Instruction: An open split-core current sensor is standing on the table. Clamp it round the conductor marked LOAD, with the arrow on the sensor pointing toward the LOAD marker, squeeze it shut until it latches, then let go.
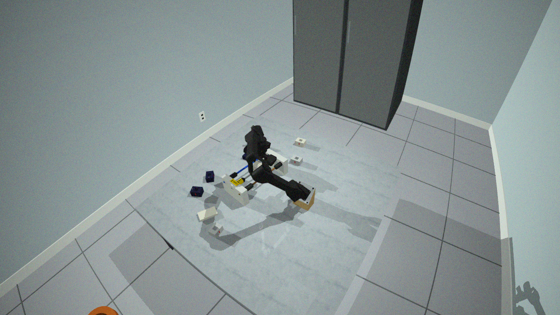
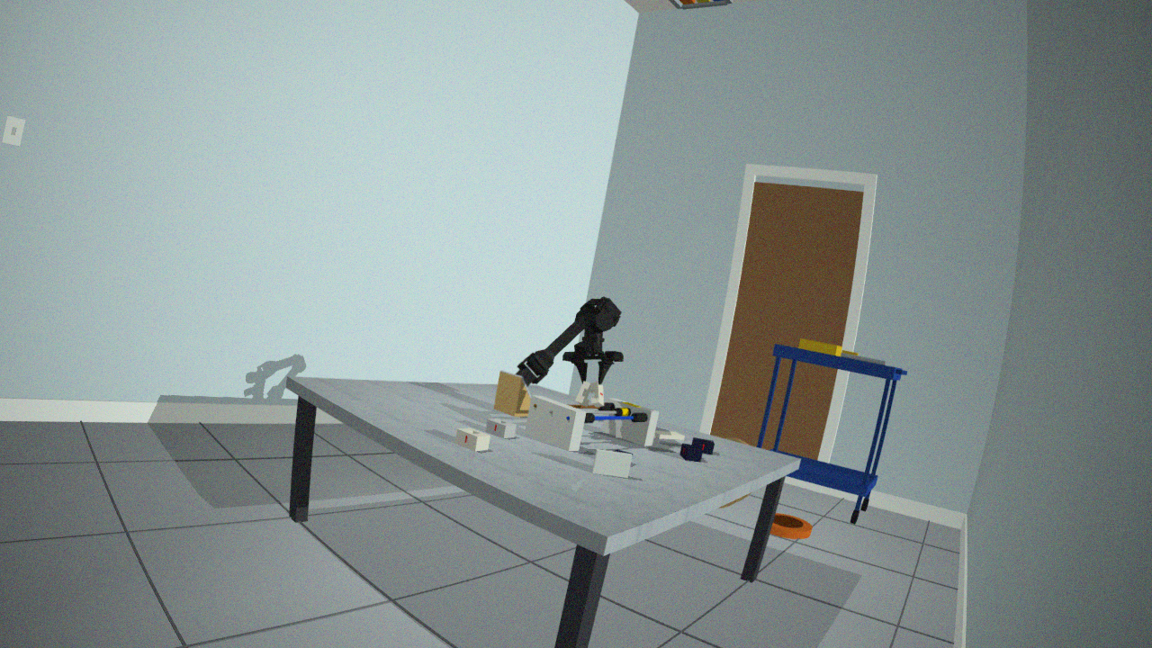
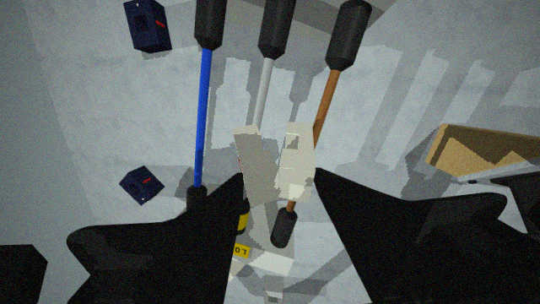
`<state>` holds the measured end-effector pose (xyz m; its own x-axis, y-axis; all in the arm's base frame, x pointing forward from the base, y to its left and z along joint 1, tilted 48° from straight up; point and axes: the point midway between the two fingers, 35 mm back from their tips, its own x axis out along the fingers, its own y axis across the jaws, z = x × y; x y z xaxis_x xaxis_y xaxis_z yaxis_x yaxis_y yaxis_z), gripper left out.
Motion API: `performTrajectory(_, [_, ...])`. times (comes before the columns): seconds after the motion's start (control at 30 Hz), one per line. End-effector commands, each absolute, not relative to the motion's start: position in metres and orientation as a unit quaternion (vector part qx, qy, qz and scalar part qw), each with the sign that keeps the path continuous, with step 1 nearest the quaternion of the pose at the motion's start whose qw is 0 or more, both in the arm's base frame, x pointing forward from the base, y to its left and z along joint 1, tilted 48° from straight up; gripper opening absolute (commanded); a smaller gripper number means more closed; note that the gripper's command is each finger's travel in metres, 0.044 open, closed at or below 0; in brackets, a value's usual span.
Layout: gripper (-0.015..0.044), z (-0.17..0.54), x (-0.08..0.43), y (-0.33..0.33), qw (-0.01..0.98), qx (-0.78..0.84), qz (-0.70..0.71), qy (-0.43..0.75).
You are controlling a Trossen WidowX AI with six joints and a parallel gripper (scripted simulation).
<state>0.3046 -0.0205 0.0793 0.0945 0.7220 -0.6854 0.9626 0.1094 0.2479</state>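
Note:
My gripper (image 3: 278, 176) (image 2: 592, 383) is shut on the open white split-core sensor (image 3: 297, 162) (image 2: 590, 394), whose two halves spread apart at the far end. It holds the sensor above the rods. The LOAD conductor is the grey rod (image 3: 263, 90) with a yellow sleeve (image 3: 242, 221) (image 2: 622, 411); it passes out of sight behind the sensor. The yellow LOAD marker (image 1: 236, 182) (image 3: 241, 250) is on one white end block (image 1: 235, 191). A thin red mark shows on the sensor's left edge in the wrist view; its arrow direction cannot be read. The top view hides the sensor behind the arm.
A blue rod (image 3: 202, 105) and a brown rod (image 3: 326, 97) flank the grey one. Navy blocks (image 1: 209, 176) (image 1: 197, 191), white blocks (image 1: 300, 142) (image 1: 296, 160) and a flat white piece (image 1: 206, 214) lie around. A wooden block (image 1: 309, 204) (image 2: 509, 393) stands by the arm's base.

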Motion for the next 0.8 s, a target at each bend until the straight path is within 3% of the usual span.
performTrajectory(0.0, [0.0000,0.080,0.312,-0.020,0.329,0.670,-0.195,0.635])
performTrajectory(0.2, [0.0000,0.080,0.320,-0.017,0.278,0.701,-0.238,0.612])
performTrajectory(0.77, [0.0000,0.066,0.325,-0.002,0.277,0.702,-0.239,0.611])
